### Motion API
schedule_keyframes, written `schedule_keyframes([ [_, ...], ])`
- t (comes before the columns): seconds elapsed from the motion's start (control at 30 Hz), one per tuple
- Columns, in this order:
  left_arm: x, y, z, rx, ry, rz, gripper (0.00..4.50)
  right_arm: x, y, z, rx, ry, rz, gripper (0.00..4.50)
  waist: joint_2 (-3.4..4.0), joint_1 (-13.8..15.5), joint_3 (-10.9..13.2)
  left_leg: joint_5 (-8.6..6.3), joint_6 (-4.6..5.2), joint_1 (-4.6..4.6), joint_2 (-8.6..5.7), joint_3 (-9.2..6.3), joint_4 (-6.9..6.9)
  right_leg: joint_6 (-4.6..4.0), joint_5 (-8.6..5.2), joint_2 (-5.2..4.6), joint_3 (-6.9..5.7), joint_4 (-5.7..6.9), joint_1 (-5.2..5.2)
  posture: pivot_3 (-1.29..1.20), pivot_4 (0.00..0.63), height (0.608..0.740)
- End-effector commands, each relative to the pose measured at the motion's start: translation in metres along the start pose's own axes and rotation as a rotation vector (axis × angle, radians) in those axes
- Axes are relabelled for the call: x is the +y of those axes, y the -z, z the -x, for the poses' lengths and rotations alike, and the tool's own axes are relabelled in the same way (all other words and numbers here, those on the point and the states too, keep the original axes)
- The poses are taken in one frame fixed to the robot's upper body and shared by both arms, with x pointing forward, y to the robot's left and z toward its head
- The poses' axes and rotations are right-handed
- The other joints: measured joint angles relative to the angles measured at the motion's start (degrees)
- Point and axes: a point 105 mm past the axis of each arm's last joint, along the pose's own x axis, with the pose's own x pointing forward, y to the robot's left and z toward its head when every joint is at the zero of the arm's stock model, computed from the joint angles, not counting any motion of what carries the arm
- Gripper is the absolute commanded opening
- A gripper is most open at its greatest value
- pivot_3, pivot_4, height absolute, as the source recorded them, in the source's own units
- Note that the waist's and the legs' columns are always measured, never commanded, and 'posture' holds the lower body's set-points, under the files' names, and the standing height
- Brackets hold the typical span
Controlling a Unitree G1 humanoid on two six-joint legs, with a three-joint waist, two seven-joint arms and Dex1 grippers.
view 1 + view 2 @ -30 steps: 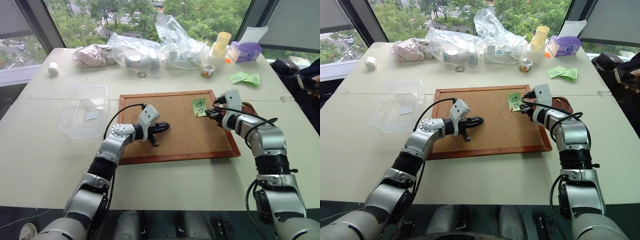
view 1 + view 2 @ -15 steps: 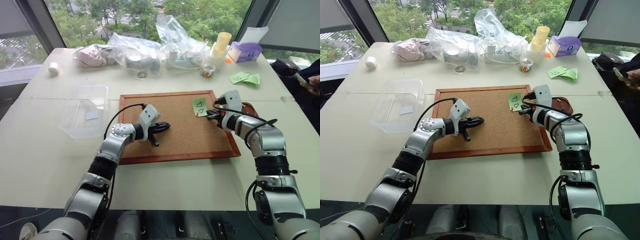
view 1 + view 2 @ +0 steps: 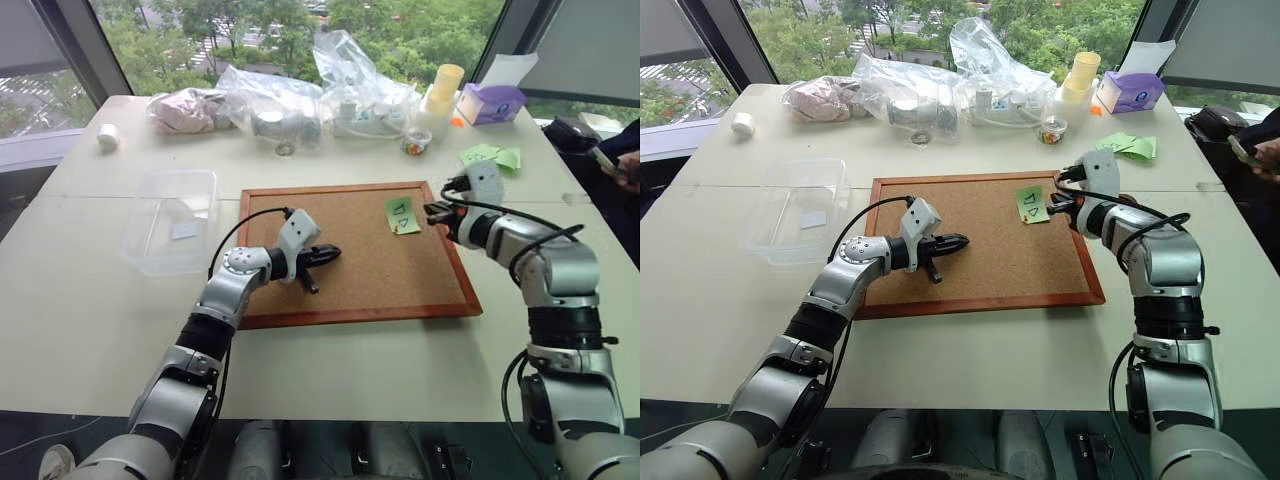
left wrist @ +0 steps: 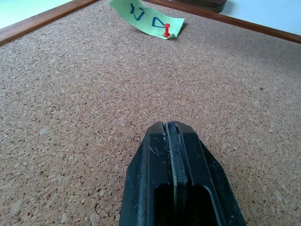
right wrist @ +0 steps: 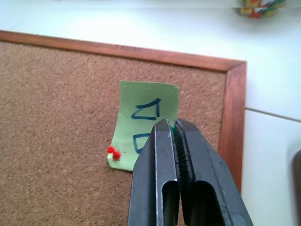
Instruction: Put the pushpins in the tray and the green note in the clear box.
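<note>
Hovering clenched with something tiny and green pinched between its fingertips, the right gripper (image 3: pixel 1057 203) has the green note (image 3: pixel 1030 204) just beside it at nine o'clock, one red pushpin (image 4: pixel 166 33) pinning that note's corner to the cork board (image 3: pixel 350 270), while the empty, shut left gripper (image 3: pixel 330 251) sits farther off.

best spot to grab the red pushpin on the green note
Grip the red head of the pushpin, not the green note. It stands up from the note's corner on the cork board, so come from above, one finger on each side of the head, and pull straight out.
</note>
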Motion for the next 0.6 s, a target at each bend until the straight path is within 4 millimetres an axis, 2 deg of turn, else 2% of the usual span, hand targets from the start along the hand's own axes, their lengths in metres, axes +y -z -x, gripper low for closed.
schedule_keyframes([
  [0.03, -0.003, 0.020, 0.002, 0.066, 0.005, 0.035, 0.00, -0.004, -0.018, 0.007, -0.063, 0.017, 0.004, 0.08, 0.00, 0.01, 0.00, 0.00, 0.00, 0.00, 0.00, 0.00, 0.00, 0.00, 0.00, 0.00, 0.00, 0.00, 0.00, 0.00, 0.150, 0.740],
  [0.13, -0.004, 0.021, 0.002, 0.071, 0.012, 0.035, 0.00, -0.009, -0.021, 0.009, -0.070, 0.039, 0.015, 0.08, 0.00, 0.02, 0.00, 0.00, 0.00, 0.00, 0.00, 0.00, 0.00, 0.00, 0.00, 0.00, 0.00, 0.00, 0.00, 0.00, 0.150, 0.740],
  [0.27, -0.005, 0.022, 0.002, 0.075, 0.018, 0.036, 0.00, -0.055, -0.027, 0.019, -0.099, 0.206, -0.003, 0.08, 0.00, 0.06, 0.00, 0.00, 0.00, 0.00, -0.01, 0.01, 0.00, 0.00, 0.00, 0.00, 0.00, 0.00, 0.00, 0.00, 0.150, 0.740],
  [0.33, -0.006, 0.022, 0.002, 0.075, 0.019, 0.036, 0.00, -0.085, -0.023, 0.027, -0.092, 0.307, -0.018, 0.08, 0.00, 0.09, 0.00, -0.01, 0.01, -0.01, -0.02, 0.01, 0.00, 0.00, 0.00, -0.01, 0.00, -0.01, 0.00, 0.00, 0.150, 0.740],
  [0.4, -0.005, 0.021, 0.002, 0.073, 0.018, 0.036, 0.00, -0.105, -0.017, 0.032, -0.081, 0.365, -0.033, 0.08, 0.00, 0.09, 0.00, -0.01, 0.01, -0.01, -0.02, 0.02, -0.01, 0.00, 0.00, -0.01, 0.00, -0.03, 0.00, 0.00, 0.150, 0.740],
  [0.47, -0.005, 0.021, 0.002, 0.072, 0.017, 0.036, 0.00, -0.114, -0.013, 0.033, -0.078, 0.384, -0.064, 0.08, 0.00, 0.05, 0.00, -0.01, 0.01, 0.00, -0.02, 0.02, -0.01, 0.00, 0.00, -0.01, 0.00, -0.03, 0.02, 0.00, 0.150, 0.740],
  [0.6, -0.005, 0.021, 0.002, 0.072, 0.016, 0.036, 0.00, -0.119, -0.002, 0.029, -0.060, 0.372, -0.112, 0.08, 0.04, -0.22, -0.02, 0.01, -0.02, 0.07, 0.00, 0.07, -0.01, 0.00, 0.00, 0.00, 0.02, 0.01, 0.04, 0.00, 0.150, 0.740],
])
